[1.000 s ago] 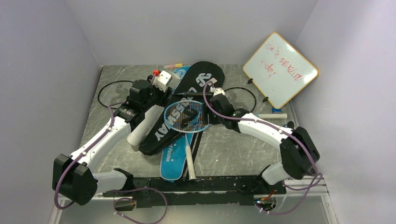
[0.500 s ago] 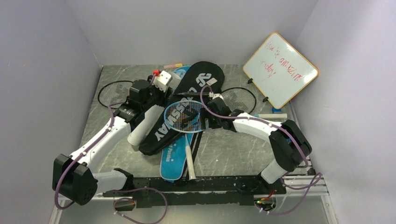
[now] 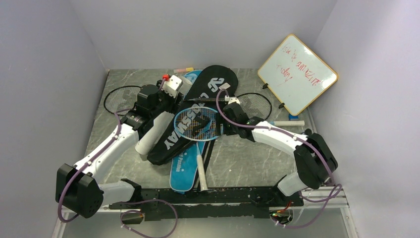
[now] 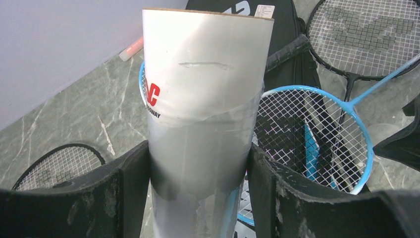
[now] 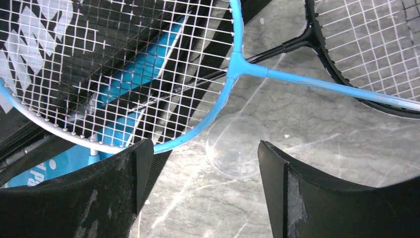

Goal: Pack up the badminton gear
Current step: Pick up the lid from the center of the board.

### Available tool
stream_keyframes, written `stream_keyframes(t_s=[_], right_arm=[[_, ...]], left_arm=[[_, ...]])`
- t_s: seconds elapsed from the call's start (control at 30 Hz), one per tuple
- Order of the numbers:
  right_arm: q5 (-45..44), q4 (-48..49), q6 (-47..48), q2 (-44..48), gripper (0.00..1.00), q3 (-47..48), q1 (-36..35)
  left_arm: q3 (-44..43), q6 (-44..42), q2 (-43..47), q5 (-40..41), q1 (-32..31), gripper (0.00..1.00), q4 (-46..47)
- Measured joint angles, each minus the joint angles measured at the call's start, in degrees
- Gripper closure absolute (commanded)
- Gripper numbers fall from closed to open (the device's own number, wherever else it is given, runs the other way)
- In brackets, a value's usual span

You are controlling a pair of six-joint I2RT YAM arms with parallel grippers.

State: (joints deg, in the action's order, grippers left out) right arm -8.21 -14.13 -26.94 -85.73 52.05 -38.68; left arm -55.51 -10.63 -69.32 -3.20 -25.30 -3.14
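Observation:
My left gripper (image 3: pixel 159 110) is shut on the long white tube (image 3: pixel 151 134), which fills the left wrist view (image 4: pixel 205 89) between both fingers. A light-blue-framed racket (image 3: pixel 197 124) lies on the black bag (image 3: pixel 210 85), which overlaps the blue bag (image 3: pixel 182 171). Black-framed rackets (image 3: pixel 253 101) lie at the far left (image 3: pixel 121 96) and behind my right arm. My right gripper (image 3: pixel 222 128) is open and empty just right of the blue racket head (image 5: pixel 233 74). A clear round lid (image 5: pixel 236 145) lies on the table between its fingers. No shuttlecocks show.
The orange-rimmed whiteboard (image 3: pixel 297 74) leans against the right wall. A white racket handle lies below it and a pink marker (image 3: pixel 183 70) at the back wall. A white racket handle (image 3: pixel 200 171) sticks out over the blue bag toward the near edge.
My right arm reached left toward the blue racket head, then drew back slightly. The left arm and the tube have not moved.

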Motion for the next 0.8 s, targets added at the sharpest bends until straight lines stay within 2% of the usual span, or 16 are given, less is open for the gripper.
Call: stream_keyframes(t_s=[0.3,0.8], right_arm=[[-4.3,-2.1,1.4,1.7,0.15,-3.5,-1.2],[-4.7,0.3,1.4,-6.3,0.26,-4.6,-1.2]], left_arm=[[0.0,0.0,0.0,0.0,0.0,0.44,0.2],[0.0,-0.2,0.0,-1.1,0.0,0.44,0.3]])
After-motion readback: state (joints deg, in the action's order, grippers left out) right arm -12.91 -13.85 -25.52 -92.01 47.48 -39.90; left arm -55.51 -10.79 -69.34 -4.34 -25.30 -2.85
